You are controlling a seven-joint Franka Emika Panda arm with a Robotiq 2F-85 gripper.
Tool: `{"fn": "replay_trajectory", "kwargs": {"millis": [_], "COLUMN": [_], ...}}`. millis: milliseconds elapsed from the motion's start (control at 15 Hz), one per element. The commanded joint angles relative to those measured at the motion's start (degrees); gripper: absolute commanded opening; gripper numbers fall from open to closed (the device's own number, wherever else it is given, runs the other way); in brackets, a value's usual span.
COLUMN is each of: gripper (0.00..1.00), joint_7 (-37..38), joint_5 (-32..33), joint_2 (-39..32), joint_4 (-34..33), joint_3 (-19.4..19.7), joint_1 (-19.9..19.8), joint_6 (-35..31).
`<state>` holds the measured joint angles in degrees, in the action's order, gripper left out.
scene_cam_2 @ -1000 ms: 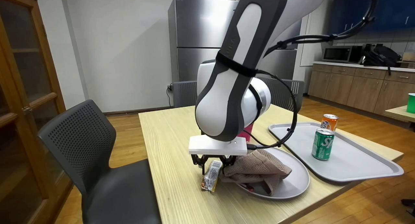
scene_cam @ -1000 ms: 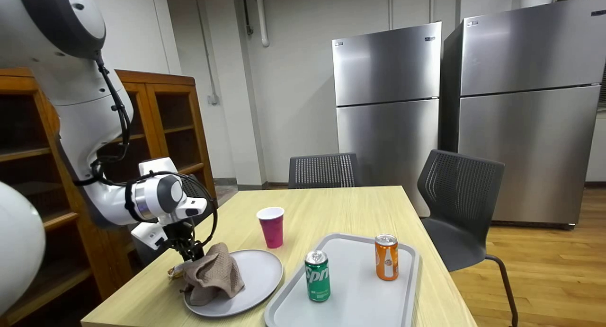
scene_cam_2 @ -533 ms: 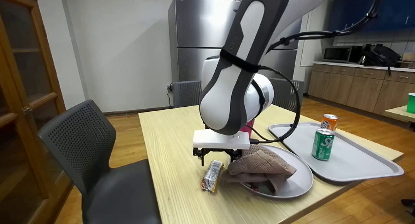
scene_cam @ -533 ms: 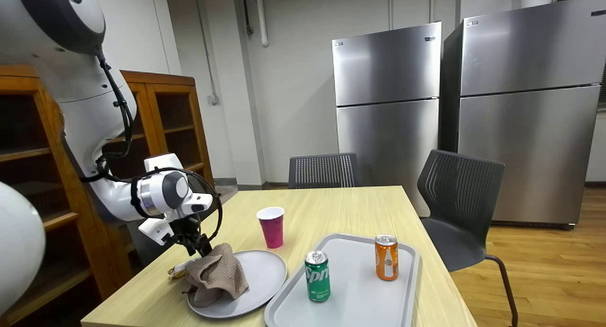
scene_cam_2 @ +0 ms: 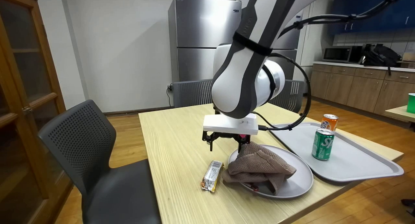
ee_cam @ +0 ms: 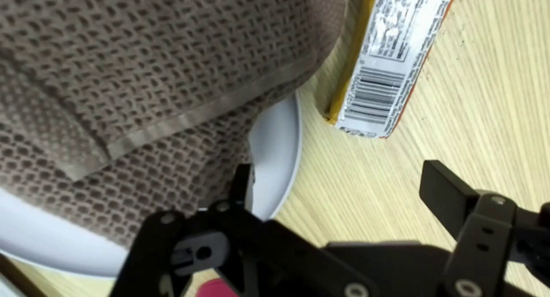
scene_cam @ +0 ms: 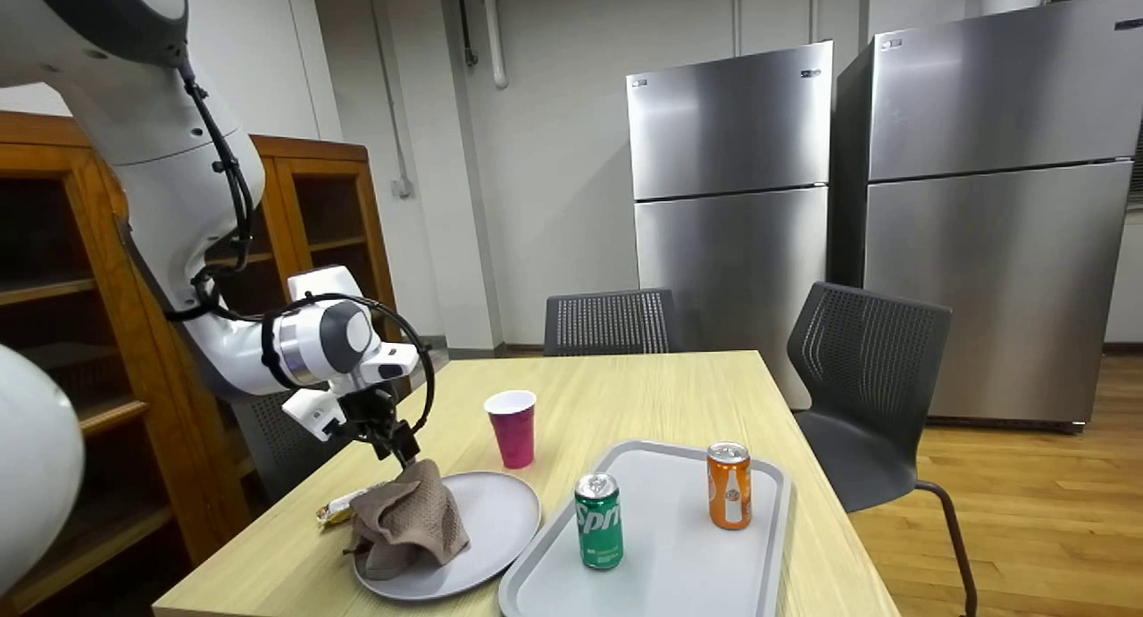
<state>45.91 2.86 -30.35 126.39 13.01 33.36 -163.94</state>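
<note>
We have the gripper [scene_cam_2: 225, 149] hanging above the table [scene_cam_2: 175, 146], its two fingers spread well apart with nothing between them, so the care, as we judge it, goes into how we move near the cloth [ee_cam: 172, 65]. That lies below and to one side of the gripper, heaped on the plate [ee_cam: 279, 159]; its raised peak stands right by one fingertip [ee_cam: 241, 183], and we cannot tell whether they touch. We do well to rise straight up before any sideways travel, lest that finger catch the loose weave and drag the folds, and to leave the fingers spread until they are clear. If we go lower instead, we should line up the gap first: the wrapped bar [ee_cam: 386, 69] lies flat below and just ahead of it, a little aslant, so a slight wrist turn would set one finger to each long side. The cloth looks soft, greyish brown and waffle-textured, with a flat hem and a folded-over corner; it spills past the plate's rim just beside the bar, and something dark red [scene_cam_2: 254, 186], too small to make out, shows under its edge. The bar's wrapper is silvery white with a barcode, yellow along one side, shiny and probably slippery.
</note>
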Motion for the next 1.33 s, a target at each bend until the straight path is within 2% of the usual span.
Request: {"fn": "replay_trajectory", "kwargs": {"millis": [0, 200, 400, 733, 1067, 1267], "gripper": [1.00, 1.00, 1.00, 1.00, 1.00, 1.00], "joint_7": [-2.2, -6.6, -10.6, -19.4, -29.5, -36.1], "joint_5": [3.0, 6.0, 9.2, 7.6, 5.1, 3.1], "joint_2": [4.3, 5.2, 5.2, 6.0, 8.1, 9.2], "joint_4": [4.1, 5.6, 6.6, 8.5, 11.0, 12.3], "joint_3": [0.4, 0.4, 2.0, 0.2, -7.7, -13.8], "joint_1": [-2.3, -5.0, -5.5, -7.4, -13.8, -19.7], "joint_6": [-1.3, -3.4, -6.3, -9.4, -9.4, -8.3]}}
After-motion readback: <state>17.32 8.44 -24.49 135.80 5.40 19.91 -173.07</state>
